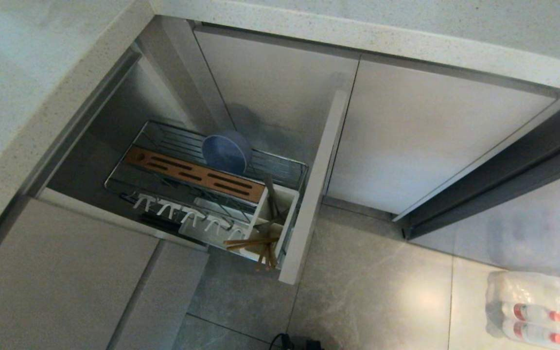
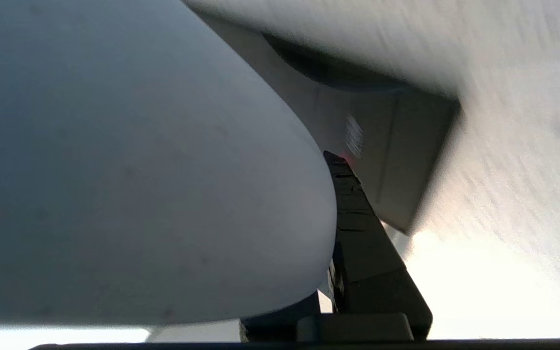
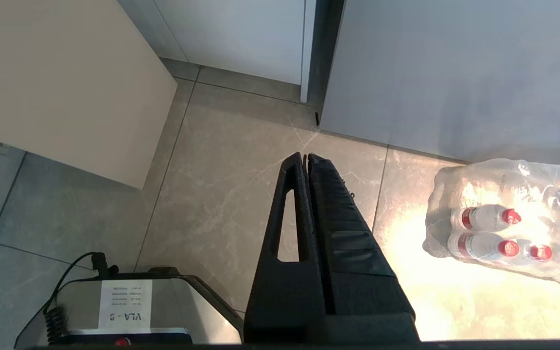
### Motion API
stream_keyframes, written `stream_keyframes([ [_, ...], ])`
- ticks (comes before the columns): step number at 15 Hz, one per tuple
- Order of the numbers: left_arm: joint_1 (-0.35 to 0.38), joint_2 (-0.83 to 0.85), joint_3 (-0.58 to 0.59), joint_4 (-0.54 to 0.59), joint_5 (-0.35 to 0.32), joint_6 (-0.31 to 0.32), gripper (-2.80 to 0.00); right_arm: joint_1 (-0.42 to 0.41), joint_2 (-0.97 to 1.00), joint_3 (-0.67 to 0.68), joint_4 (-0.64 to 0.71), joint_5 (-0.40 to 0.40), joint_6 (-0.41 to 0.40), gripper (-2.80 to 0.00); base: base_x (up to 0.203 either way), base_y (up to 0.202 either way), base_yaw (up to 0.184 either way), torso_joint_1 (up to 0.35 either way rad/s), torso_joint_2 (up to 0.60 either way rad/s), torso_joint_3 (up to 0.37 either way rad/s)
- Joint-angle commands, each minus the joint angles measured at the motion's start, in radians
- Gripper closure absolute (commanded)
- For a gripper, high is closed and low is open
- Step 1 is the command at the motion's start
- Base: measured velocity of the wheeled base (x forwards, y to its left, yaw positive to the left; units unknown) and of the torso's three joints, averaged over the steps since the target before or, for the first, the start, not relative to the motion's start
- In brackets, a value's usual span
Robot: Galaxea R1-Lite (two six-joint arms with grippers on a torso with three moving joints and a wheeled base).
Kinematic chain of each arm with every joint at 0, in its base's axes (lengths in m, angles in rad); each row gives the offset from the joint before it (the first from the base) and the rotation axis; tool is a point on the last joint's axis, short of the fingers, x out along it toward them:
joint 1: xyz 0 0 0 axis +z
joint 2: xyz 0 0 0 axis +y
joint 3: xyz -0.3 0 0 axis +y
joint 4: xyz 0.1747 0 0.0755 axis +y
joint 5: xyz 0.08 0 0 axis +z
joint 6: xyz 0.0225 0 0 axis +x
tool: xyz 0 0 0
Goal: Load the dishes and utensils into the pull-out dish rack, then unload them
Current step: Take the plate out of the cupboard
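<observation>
The light-blue plate fills most of the left wrist view. My left gripper is shut on its rim; one dark finger shows beside the plate and the other is hidden behind it. This arm is outside the head view. The pull-out dish rack stands open out of the cabinet. The blue-grey bowl leans on edge at its back. The chopsticks and the slim fork sit in the white caddy. My right gripper hangs shut and empty over the floor.
The rack's beige front panel juts over the tiled floor. White plate prongs and a brown slotted strip line the rack. A wrapped pack of water bottles lies on the floor. The robot's base is below the right arm.
</observation>
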Motion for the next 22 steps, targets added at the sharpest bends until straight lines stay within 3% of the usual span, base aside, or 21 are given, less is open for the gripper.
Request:
stream_keyframes([
  [1,-0.054,0.079,-0.08,0.031,0.025,0.008,0.0,0.0,0.002,0.0,0.0,0.0,0.0,0.0,0.0,0.0,0.0,0.0,0.0,0.0],
  [5,-0.258,0.189,-0.202,0.093,0.215,0.023,0.0,0.0,0.002,0.0,0.0,0.0,0.0,0.0,0.0,0.0,0.0,0.0,0.0,0.0],
  [7,-0.304,0.224,-0.213,0.097,0.285,0.024,0.0,0.0,0.001,0.0,0.0,0.0,0.0,0.0,0.0,0.0,0.0,0.0,0.0,0.0],
  [11,-0.316,0.249,-0.24,0.096,0.31,0.024,0.0,0.0,0.002,0.0,0.0,0.0,0.0,0.0,0.0,0.0,0.0,0.0,0.0,0.0],
  [22,-0.335,0.25,-0.241,0.095,0.306,0.024,0.0,0.0,0.0,0.0,0.0,0.0,0.0,0.0,0.0,0.0,0.0,0.0,0.0,0.0],
])
